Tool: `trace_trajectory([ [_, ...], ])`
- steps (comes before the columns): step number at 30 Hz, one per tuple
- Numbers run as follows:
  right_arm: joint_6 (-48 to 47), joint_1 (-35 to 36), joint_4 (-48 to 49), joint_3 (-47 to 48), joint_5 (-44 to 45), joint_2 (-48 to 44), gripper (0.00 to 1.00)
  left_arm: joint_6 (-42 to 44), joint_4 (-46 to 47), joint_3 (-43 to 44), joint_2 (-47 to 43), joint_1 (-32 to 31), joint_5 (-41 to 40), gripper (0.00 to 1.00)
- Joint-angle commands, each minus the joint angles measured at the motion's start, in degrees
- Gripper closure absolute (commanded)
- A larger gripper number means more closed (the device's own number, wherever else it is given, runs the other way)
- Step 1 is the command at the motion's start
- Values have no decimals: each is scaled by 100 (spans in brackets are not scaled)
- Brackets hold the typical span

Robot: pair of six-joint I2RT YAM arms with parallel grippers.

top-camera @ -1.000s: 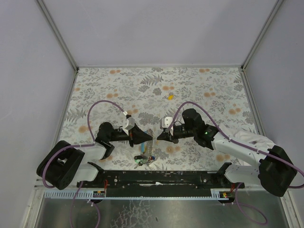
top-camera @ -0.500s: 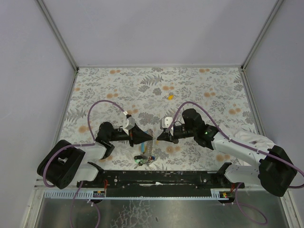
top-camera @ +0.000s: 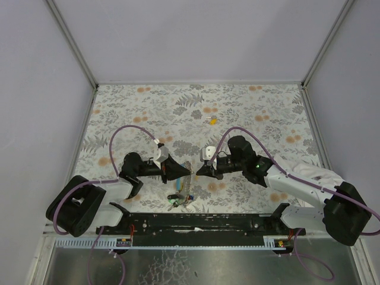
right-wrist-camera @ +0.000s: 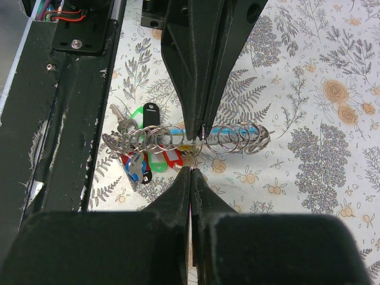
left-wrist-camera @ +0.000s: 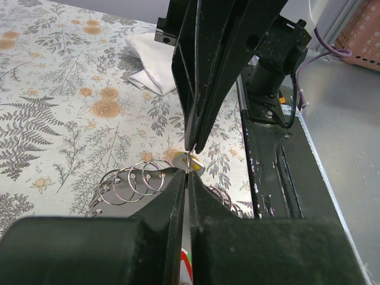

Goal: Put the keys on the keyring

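My left gripper [top-camera: 190,172] and right gripper [top-camera: 198,173] meet tip to tip above a light-blue strip [right-wrist-camera: 237,132] strung with several silvery rings. The left gripper [left-wrist-camera: 187,176] is shut on a thin keyring [right-wrist-camera: 203,132], seen at its tip in the right wrist view. The right gripper [right-wrist-camera: 191,170] is shut on a small key whose yellow cap [left-wrist-camera: 195,164] shows at the tips in the left wrist view. A cluster of green, black, red and blue capped keys [right-wrist-camera: 148,160] lies beside the strip, near the rail [top-camera: 178,200]. Another yellow key [top-camera: 212,120] lies alone farther back.
The black base rail [top-camera: 196,222] runs along the near edge, close to the key cluster; it also shows in the left wrist view [left-wrist-camera: 279,178] and the right wrist view [right-wrist-camera: 65,119]. Grey walls enclose the floral tabletop [top-camera: 267,113] on three sides.
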Motion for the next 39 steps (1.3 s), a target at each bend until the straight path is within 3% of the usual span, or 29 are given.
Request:
trace_trajectory([
  [1, 59, 84, 249, 141, -47, -154, 100, 112, 137, 110, -106, -1, -48, 100],
  [39, 304, 98, 625, 178, -146, -37, 100, 104, 142, 180, -36, -125, 61, 100],
])
